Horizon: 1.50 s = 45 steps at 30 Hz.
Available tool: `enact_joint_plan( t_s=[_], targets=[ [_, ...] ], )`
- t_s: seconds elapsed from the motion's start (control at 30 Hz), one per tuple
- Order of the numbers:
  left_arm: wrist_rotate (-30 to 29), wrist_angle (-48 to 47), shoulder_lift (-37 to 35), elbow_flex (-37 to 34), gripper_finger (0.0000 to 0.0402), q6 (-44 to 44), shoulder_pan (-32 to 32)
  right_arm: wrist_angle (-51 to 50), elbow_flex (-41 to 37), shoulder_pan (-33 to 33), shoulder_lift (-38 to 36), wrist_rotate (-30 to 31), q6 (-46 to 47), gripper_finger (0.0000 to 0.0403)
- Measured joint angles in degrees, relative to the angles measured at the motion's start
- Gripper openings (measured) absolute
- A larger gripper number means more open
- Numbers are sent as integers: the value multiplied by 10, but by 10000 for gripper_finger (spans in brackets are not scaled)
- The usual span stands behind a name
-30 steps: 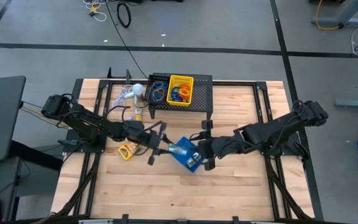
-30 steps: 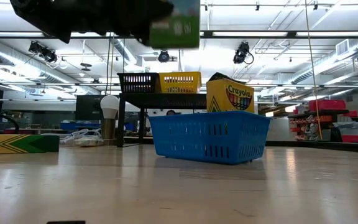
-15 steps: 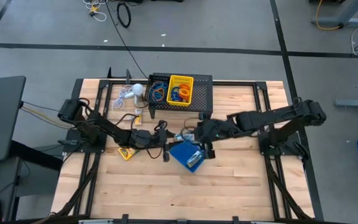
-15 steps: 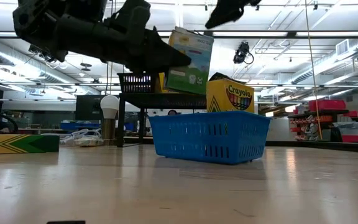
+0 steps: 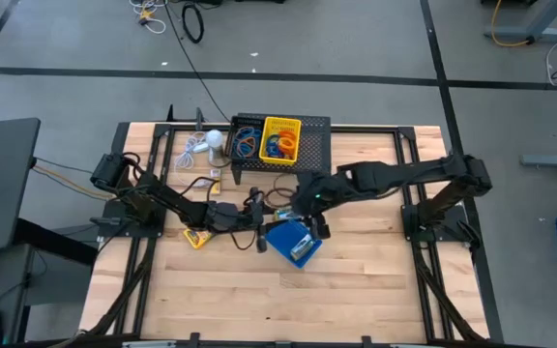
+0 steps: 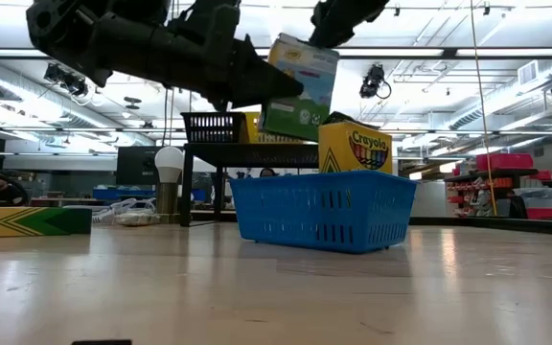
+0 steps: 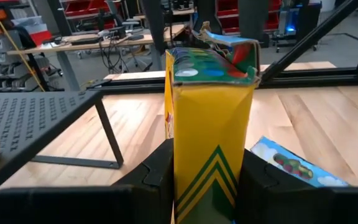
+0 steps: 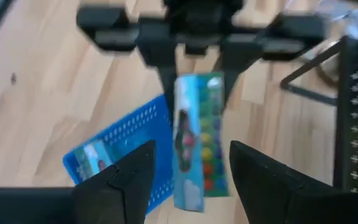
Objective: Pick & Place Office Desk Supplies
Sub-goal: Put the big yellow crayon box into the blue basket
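My left gripper [image 6: 257,88] reaches in level from the table's left and is shut on a yellow-green crayon box [image 6: 300,86]. The box hangs tilted over the blue mesh tray [image 6: 322,211]. A second crayon box [image 6: 355,146] stands upright in that tray. My right gripper [image 8: 191,180] is open and slants down from above, close over the held box's upper end [image 8: 194,93]. Its fingers stand to either side of the box in the right wrist view; no touch shows. My left gripper pinches the crayon box by its lower half [image 7: 207,180] between its two fingers [image 7: 157,177], one on each broad face. The fingers come in level from the table's left. The box is lifted clear above the blue tray, its flap end [image 7: 213,56] up and leaning over.
At the far middle, a black mesh stand [image 5: 312,159] carries a yellow tray [image 5: 281,138] and a black tray [image 5: 248,141], both holding coloured rubber bands. A white bulb with cord [image 5: 213,143] lies beside it. Two more crayon boxes [image 5: 198,235] [image 5: 214,177] lie left of centre.
My left gripper has sunk and tipped toward level, carrying the crayon box down from the top of the low view to just above the blue tray; the box now leans. My right gripper has drawn away from the tray's side toward the far edge and now stands over the box.
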Motion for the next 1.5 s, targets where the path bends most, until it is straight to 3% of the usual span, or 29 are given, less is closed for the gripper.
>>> enact_joint_plan(
  t_s=[0.13, 0.37, 0.5, 0.7, 0.93, 1.2, 1.3, 1.5],
  targets=[
    [-1, -5, 0, 4, 111, 1, 0, -68, 48, 0, 50, 4, -23, 213],
    [0, -15, 0, 4, 111, 3, 0, -92, 73, 1, 95, 26, -55, 208],
    [-3, -26, 0, 4, 111, 2, 1, -78, 73, 1, 96, 26, -57, 179],
    [-4, -27, 0, 4, 111, -1, 1, -64, 73, 2, 96, 7, -53, 96],
    [36, -27, 0, 4, 112, 15, 2, -74, 73, 3, 96, 4, -45, 91],
    [59, -38, -7, 4, 285, 42, -4, -87, 73, 15, 96, -8, -50, 91],
    [68, -77, -24, 4, 306, 42, -4, -87, 73, 19, 96, -10, -58, 91],
    [68, -140, -80, -13, 305, 39, -7, -91, 73, 24, 96, -25, -80, 91]
  ],
)
